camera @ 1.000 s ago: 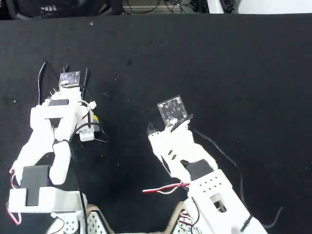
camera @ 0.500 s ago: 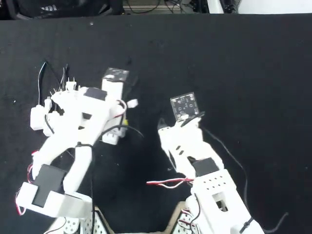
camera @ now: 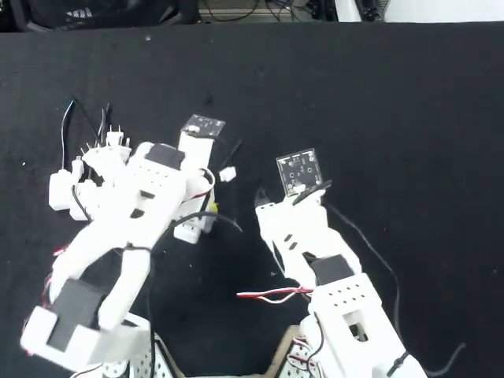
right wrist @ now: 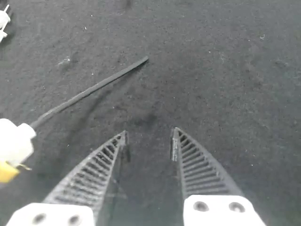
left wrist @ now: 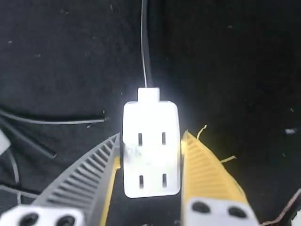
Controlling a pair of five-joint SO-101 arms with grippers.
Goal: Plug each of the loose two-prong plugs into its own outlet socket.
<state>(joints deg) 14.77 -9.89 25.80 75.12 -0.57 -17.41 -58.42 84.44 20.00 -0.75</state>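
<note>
A white outlet block (left wrist: 151, 160) with two pairs of slots and a thin black cord sits between my left gripper's (left wrist: 150, 136) grey and yellow fingers, which are shut against its two sides. From above, that block (camera: 189, 231) hangs under the left arm near the table's middle. Its corded end shows just to the arm's right, and a loose plug (camera: 114, 140) with upright prongs lies at the left arm's far side. My right gripper (right wrist: 148, 134) is open over bare black cloth, just right of the block (camera: 261, 201).
Black cloth covers the whole table (camera: 378, 94). Thin black wires (left wrist: 51, 121) run beside the outlet block. The held outlet block's corded end is beside my right gripper. Red and white arm leads (camera: 268, 297) lie near the front edge.
My left arm has swung to the right, carrying the outlet block toward the table's middle. The right arm shifted slightly right and back, then held still.
</note>
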